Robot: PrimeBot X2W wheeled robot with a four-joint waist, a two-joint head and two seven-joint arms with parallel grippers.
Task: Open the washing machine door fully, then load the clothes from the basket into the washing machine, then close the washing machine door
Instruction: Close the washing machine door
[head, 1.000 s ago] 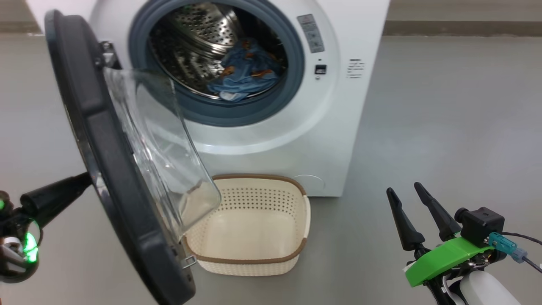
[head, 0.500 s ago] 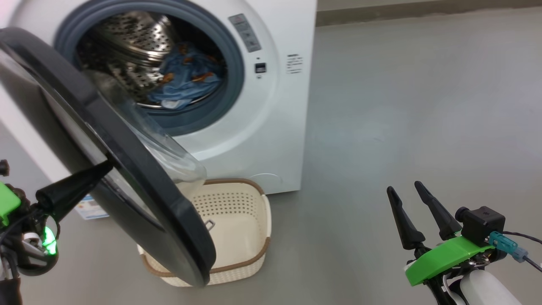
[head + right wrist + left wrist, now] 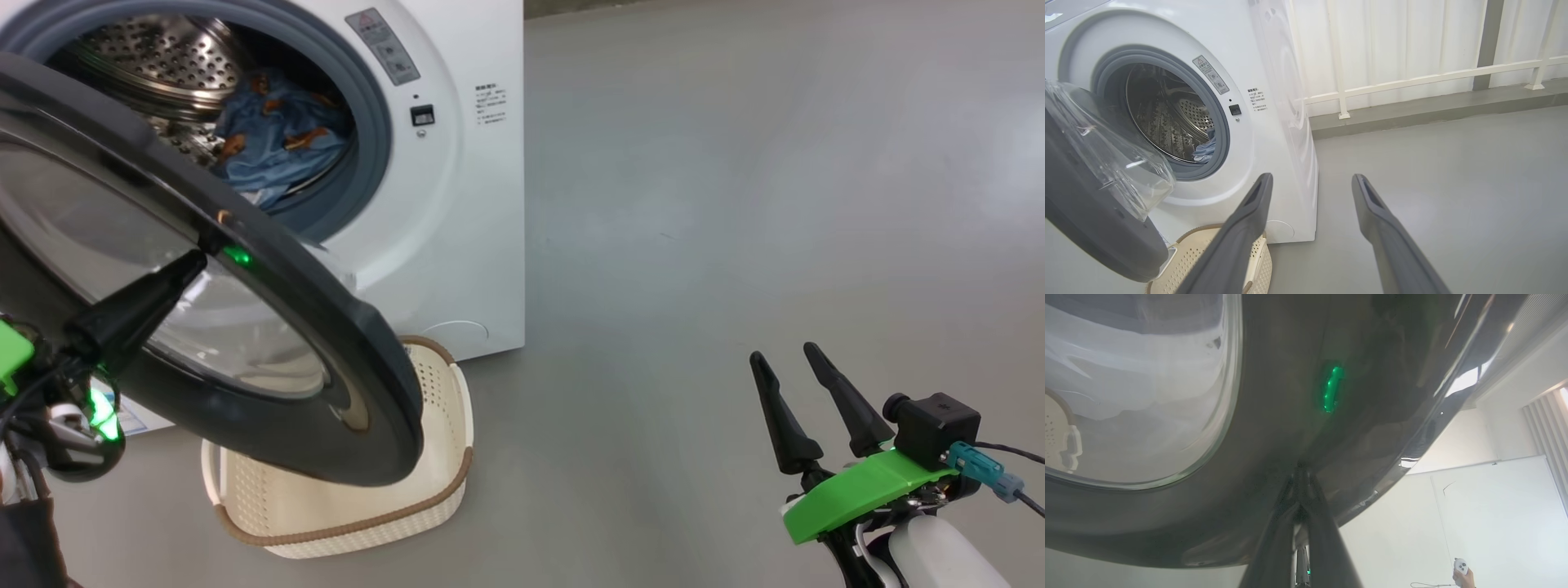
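A bare grey floor [image 3: 735, 204] stretches around the right claw [image 3: 782, 351], whose two long dark fingers are spread apart and hold nothing. Far beyond that claw, a white railing [image 3: 1412, 77] runs along a pale ribbed wall. Past the left claw [image 3: 192, 265], a person's hand [image 3: 1462, 576] holds a small white controller.

The large round glossy black washing machine door [image 3: 326, 327] stands partly open, between the left claw and the big white boxy washing machine [image 3: 457, 204]. The left claw's fingers are pressed together, tips touching the door's outer black face just beside the glass.

Beyond the door from the left claw, the steel perforated drum [image 3: 147, 57] holds the soft light-blue clothes [image 3: 277, 139] with orange-brown prints, heaped low inside the grey rubber ring [image 3: 371, 147]. Below the door, well to the left of the right claw, the small cream perforated plastic basket [image 3: 367, 531] with a brown rim sits on the floor against the machine's front. The part of its inside that shows is bare plastic.

The door's clear glass bowl bulges toward the drum, and a green glow reflects on its black surface.
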